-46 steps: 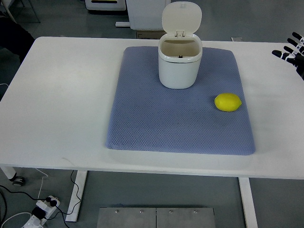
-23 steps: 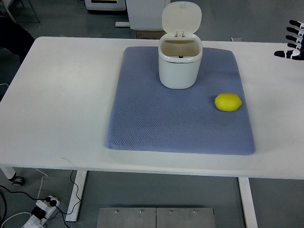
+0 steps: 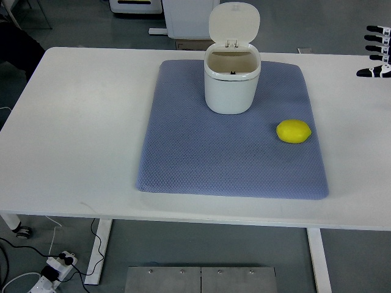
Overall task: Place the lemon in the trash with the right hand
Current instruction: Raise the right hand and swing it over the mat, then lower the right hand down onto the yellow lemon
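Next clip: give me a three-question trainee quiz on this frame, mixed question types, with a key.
1. True or false: the lemon lies inside the trash bin.
2. The bin's lid is: A) shut B) flipped open C) lying on the mat
3. Fill in: the right robot hand shows at the picture's ______ edge, fingers spread, holding nothing.

Key: 1 false, it rests on the blue mat, right of the bin and nearer the camera; 2 B; 3 right.
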Available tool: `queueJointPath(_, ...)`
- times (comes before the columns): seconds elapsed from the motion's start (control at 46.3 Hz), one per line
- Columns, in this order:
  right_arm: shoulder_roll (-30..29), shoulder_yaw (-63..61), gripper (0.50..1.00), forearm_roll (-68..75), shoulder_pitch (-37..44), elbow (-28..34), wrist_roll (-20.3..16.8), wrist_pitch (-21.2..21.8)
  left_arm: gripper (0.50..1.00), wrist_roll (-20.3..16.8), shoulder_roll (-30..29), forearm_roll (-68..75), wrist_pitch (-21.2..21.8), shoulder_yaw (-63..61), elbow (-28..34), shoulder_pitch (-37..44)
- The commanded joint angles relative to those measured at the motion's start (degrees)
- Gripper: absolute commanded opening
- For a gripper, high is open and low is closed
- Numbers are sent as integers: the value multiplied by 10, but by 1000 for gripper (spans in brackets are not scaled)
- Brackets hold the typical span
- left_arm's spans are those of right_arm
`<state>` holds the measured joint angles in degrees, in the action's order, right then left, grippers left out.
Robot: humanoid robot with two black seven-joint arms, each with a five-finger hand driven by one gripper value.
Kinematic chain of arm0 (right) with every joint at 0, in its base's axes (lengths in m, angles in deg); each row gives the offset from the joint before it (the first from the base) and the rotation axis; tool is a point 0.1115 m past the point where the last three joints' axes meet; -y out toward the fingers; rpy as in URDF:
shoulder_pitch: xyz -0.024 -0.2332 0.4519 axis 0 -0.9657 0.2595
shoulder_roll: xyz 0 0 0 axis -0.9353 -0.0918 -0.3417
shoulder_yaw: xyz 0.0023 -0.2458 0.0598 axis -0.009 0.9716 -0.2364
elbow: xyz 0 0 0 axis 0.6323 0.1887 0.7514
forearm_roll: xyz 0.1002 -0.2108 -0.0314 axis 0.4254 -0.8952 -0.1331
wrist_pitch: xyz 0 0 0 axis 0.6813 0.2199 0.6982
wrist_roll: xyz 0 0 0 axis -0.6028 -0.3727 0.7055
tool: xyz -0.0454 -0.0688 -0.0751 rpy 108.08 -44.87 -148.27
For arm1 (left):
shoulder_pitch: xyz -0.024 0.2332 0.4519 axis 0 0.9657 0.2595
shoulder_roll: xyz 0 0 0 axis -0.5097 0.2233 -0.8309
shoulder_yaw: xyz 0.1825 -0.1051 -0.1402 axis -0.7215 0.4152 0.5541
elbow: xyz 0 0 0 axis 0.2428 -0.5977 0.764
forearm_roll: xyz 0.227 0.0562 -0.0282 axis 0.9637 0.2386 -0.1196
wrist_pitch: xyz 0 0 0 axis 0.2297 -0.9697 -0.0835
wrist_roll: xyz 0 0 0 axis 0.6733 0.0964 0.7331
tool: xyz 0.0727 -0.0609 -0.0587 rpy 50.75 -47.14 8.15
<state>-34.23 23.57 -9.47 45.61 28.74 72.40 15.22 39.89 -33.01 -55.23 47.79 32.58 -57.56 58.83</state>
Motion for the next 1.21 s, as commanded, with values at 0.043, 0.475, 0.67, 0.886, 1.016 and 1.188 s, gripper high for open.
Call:
queueJointPath(0.043, 0, 1, 1000, -1, -1, -1, 10, 10, 1000, 0, 0, 0, 0, 0, 0, 0)
queueJointPath(0.475, 11, 115, 1000, -116, 87, 27, 26, 2, 1000, 0, 0, 0, 0, 0, 0, 0)
queueJointPath(0.67, 9, 189, 1000, -141, 151, 58, 24, -13, 1000, 0, 0, 0, 0, 0, 0, 0)
queueJointPath(0.886, -13, 259, 1000, -168, 202, 64, 21, -19, 1000, 0, 0, 0, 0, 0, 0, 0)
queueJointPath(1.016, -35, 303, 1000, -191, 231, 64, 18, -19, 1000, 0, 0, 0, 0, 0, 0, 0)
queueJointPath(1.188, -68, 361, 1000, -206, 269, 65, 15, -20, 1000, 0, 0, 0, 0, 0, 0, 0)
